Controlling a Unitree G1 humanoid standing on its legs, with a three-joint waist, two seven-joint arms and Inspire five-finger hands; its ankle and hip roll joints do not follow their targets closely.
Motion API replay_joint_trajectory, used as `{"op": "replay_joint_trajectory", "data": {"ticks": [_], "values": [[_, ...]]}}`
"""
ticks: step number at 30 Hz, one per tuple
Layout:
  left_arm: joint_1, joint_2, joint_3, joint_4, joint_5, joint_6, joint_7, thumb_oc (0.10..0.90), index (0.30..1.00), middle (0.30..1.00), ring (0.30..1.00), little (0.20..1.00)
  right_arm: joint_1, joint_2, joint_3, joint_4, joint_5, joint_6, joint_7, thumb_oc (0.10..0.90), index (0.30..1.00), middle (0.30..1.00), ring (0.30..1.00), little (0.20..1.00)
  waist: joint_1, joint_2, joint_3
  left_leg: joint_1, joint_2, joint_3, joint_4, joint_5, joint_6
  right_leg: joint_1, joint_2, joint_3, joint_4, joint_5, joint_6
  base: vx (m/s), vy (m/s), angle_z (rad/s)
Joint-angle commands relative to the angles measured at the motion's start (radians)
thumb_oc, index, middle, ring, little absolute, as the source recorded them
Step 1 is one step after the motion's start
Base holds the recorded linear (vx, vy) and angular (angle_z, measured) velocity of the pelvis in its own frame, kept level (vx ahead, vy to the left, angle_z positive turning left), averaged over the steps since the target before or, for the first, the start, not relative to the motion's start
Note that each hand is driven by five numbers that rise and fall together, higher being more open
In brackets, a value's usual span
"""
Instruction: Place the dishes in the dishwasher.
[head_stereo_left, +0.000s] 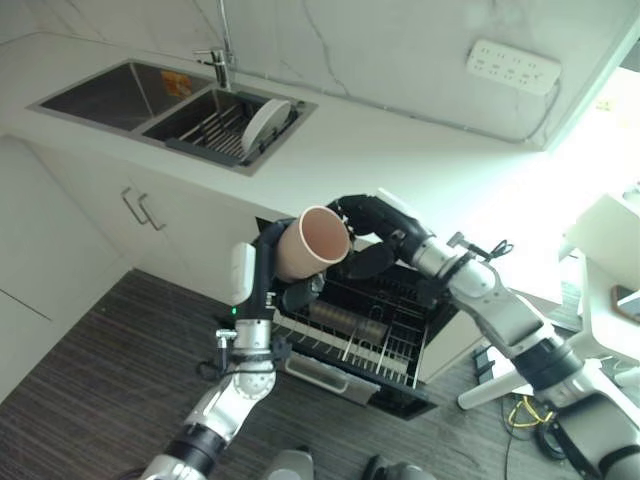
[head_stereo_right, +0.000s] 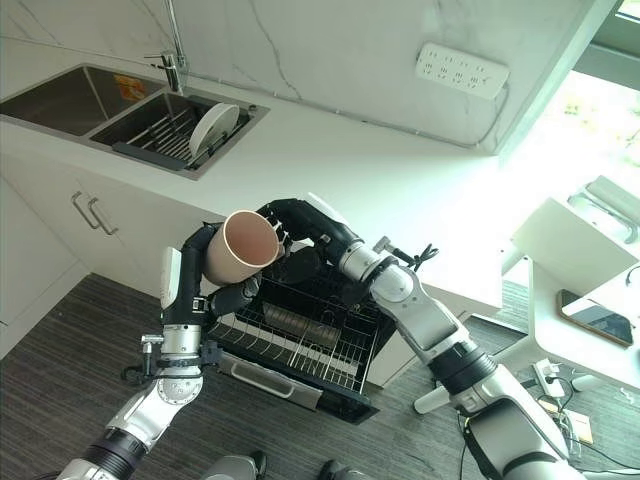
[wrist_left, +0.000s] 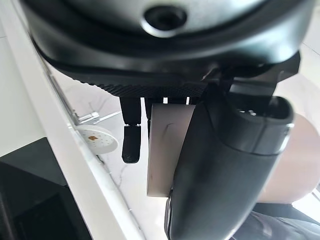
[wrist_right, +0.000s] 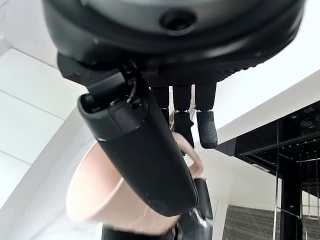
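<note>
Your two hands, left hand (head_stereo_left: 292, 262) and right hand (head_stereo_left: 352, 216), both curl round the pink ceramic mug (head_stereo_left: 312, 242) at frame centre, above the black wire dishwasher rack (head_stereo_left: 365, 330); the white round plate (head_stereo_left: 264, 124) waits at upper left.

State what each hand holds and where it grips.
Left hand grips the pink cup by its body; right hand is at the handle, hold unclear.

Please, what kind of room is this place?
Most likely a home kitchen: a double sink in a white counter, a plate in its rack, and an open dishwasher below.
</note>
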Motion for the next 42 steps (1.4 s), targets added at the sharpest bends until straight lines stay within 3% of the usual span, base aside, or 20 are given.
{"op": "replay_joint_trajectory", "data": {"ticks": [1, 10, 14, 15, 16, 21, 26, 32, 42], "values": [[-0.119, 0.016, -0.007, -0.059, 0.001, -0.054, 0.046, 0.4, 0.3, 0.3, 0.3, 0.3, -0.149, 0.028, -0.01, -0.079, 0.056, -0.137, -0.019, 0.4, 0.3, 0.3, 0.3, 0.3, 0.007, -0.012, -0.055, -0.001, 0.053, 0.046, 0.048, -0.096, -0.03, 0.085, -0.032, 0.077, -0.046, -0.044, 0.105, 0.0, 0.0, 0.0], [-0.074, 0.027, -0.001, -0.072, 0.012, -0.087, 0.04, 0.4, 0.3, 0.3, 0.3, 0.3, -0.111, 0.059, -0.036, -0.103, 0.058, -0.143, -0.085, 0.4, 0.3, 0.3, 0.3, 0.3, 0.015, -0.005, -0.049, -0.002, 0.053, 0.047, 0.048, -0.096, -0.027, 0.085, -0.035, 0.075, -0.046, -0.045, 0.103, 0.0, 0.0, 0.0], [-0.082, 0.034, 0.0, -0.105, -0.015, -0.05, 0.014, 0.4, 0.3, 0.3, 0.3, 0.3, -0.113, 0.073, -0.034, -0.097, 0.048, -0.137, -0.082, 0.4, 0.3, 0.3, 0.3, 0.3, 0.016, -0.002, -0.048, -0.002, 0.052, 0.045, 0.048, -0.095, -0.026, 0.085, -0.036, 0.073, -0.046, -0.045, 0.103, 0.0, 0.0, 0.0], [-0.083, 0.035, 0.001, -0.107, -0.019, -0.048, 0.011, 0.4, 0.3, 0.3, 0.3, 0.3, -0.113, 0.073, -0.033, -0.099, 0.053, -0.13, -0.08, 0.504, 0.455, 0.455, 0.455, 0.455, 0.016, -0.002, -0.049, -0.002, 0.052, 0.045, 0.048, -0.094, -0.026, 0.085, -0.036, 0.074, -0.046, -0.045, 0.103, 0.0, 0.0, 0.0], [-0.084, 0.036, 0.001, -0.11, -0.022, -0.044, 0.009, 0.4, 0.3, 0.3, 0.3, 0.3, -0.111, 0.074, -0.032, -0.097, 0.054, -0.129, -0.073, 0.8, 0.9, 0.9, 0.9, 0.9, 0.016, -0.002, -0.049, -0.002, 0.052, 0.044, 0.048, -0.094, -0.026, 0.085, -0.036, 0.073, -0.046, -0.045, 0.103, 0.0, 0.0, 0.0], [-0.076, 0.045, 0.013, -0.134, -0.045, -0.03, -0.014, 0.4, 0.3, 0.3, 0.3, 0.3, -0.107, 0.061, -0.026, -0.116, 0.064, -0.104, -0.01, 0.8, 0.9, 0.9, 0.9, 0.9, 0.019, -0.003, -0.048, -0.001, 0.051, 0.043, 0.048, -0.094, -0.025, 0.087, -0.037, 0.07, -0.046, -0.044, 0.103, 0.0, 0.0, 0.0], [-0.066, 0.051, 0.023, -0.13, -0.053, -0.039, -0.026, 0.4, 0.3, 0.3, 0.3, 0.3, -0.12, 0.018, -0.007, -0.135, 0.074, -0.039, 0.105, 0.8, 0.9, 0.9, 0.9, 0.9, 0.02, -0.009, -0.051, -0.001, 0.049, 0.04, 0.048, -0.094, -0.025, 0.088, -0.037, 0.067, -0.046, -0.044, 0.104, 0.0, 0.0, 0.0], [-0.049, 0.055, 0.026, -0.092, -0.029, -0.081, -0.017, 0.4, 0.3, 0.3, 0.3, 0.3, -0.151, -0.055, 0.014, -0.14, 0.092, -0.014, 0.23, 0.8, 0.9, 0.9, 0.9, 0.9, 0.022, -0.028, -0.055, -0.002, 0.05, 0.04, 0.048, -0.093, -0.028, 0.088, -0.036, 0.064, -0.046, -0.041, 0.105, 0.01, -0.027, 0.04], [-0.029, 0.053, 0.026, -0.038, 0.004, -0.139, 0.01, 0.4, 0.3, 0.3, 0.3, 0.3, -0.171, -0.159, 0.005, -0.166, 0.173, -0.01, 0.265, 0.8, 0.9, 0.9, 0.9, 0.9, 0.014, -0.045, -0.057, -0.005, 0.053, 0.041, 0.048, -0.089, -0.033, 0.085, -0.032, 0.065, -0.046, -0.035, 0.107, 0.0, -0.005, 0.01]]}}
